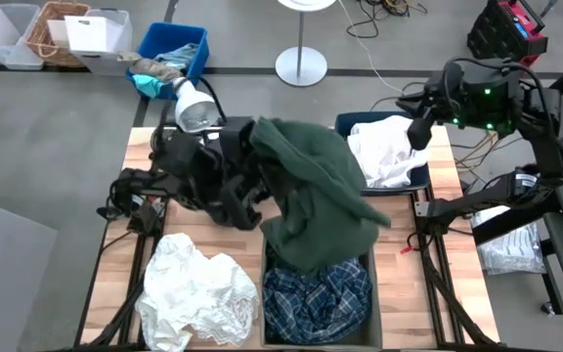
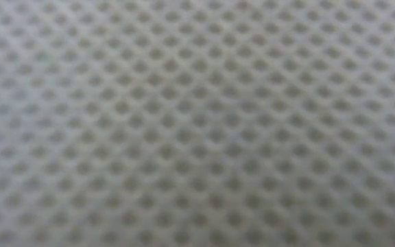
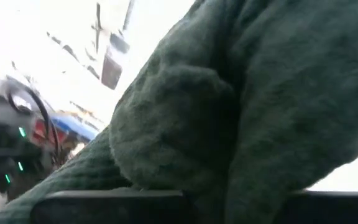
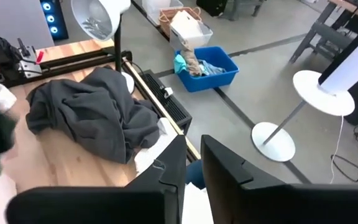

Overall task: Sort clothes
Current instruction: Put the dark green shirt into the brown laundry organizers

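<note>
A dark green garment hangs bunched above the table's middle, draped over my left gripper, which is shut on it and hidden under it in the high view. Its lower end reaches over the near middle bin holding the blue-and-white plaid shirt. A white garment lies heaped at the near left. Another white garment lies in a dark blue bin at the far right. A charcoal grey garment lies on the table's far left part. My right gripper hovers by the far right bin, shut on nothing. My left gripper pinches a bunched fold of the green garment between its two fingers. The cloth wraps over the fingers and hides which part of the garment it is. The garment is lifted off the table and hangs slack below and around the gripper.
A lamp head stands at the table's far left. A blue crate with rags, a wicker basket and a white floor stand are beyond the far edge. White mesh cloth covers the whole low view.
</note>
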`<state>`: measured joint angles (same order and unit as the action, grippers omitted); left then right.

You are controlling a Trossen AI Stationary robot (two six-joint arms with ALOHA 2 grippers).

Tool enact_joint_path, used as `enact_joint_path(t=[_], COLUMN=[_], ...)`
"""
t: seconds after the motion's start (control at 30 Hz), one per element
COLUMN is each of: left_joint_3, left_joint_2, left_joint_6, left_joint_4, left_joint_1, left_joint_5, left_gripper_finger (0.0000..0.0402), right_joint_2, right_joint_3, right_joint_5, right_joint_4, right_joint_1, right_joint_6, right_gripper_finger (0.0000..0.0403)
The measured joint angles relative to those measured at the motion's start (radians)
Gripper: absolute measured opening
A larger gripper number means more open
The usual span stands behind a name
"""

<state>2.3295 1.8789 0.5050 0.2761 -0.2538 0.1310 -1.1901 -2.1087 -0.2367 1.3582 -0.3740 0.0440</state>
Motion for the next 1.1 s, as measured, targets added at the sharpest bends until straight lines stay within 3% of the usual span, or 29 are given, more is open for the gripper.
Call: enact_joint_path(t=[0.23, 0.43, 0.6, 0.83, 1.0, 1.1], left_joint_3=[0.000, 0.000, 0.000, 0.000, 0.000, 0.000], left_joint_2=[-0.005, 0.006, 0.012, -0.020, -0.042, -0.043], left_joint_6=[0.096, 0.206, 0.188, 0.124, 0.083, 0.053], left_joint_4=[-0.171, -0.139, -0.169, -0.516, -0.836, -0.942], left_joint_1=[-0.048, -0.084, -0.105, -0.094, -0.091, -0.090], left_joint_5=[-0.001, 0.003, 0.012, 0.028, 0.152, 0.201], left_gripper_finger=[0.0000, 0.0000, 0.0000, 0.0000, 0.0000, 0.0000], right_joint_2=[-0.001, -0.003, -0.002, 0.010, 0.031, 0.050], right_joint_3=[0.022, 0.058, 0.083, 0.126, 0.164, 0.197], right_joint_5=[0.000, 0.000, 0.000, 0.000, -0.001, -0.001], right_joint_4=[-0.001, -0.001, 0.000, 0.000, -0.001, -0.002], right_joint_1=[0.000, 0.000, 0.000, 0.000, 0.000, 0.000], right_joint_6=[-0.047, -0.083, -0.129, -0.155, -0.169, -0.190], right_gripper_finger=[0.0027, 0.0028, 0.0028, 0.0028, 0.0028, 0.0028])
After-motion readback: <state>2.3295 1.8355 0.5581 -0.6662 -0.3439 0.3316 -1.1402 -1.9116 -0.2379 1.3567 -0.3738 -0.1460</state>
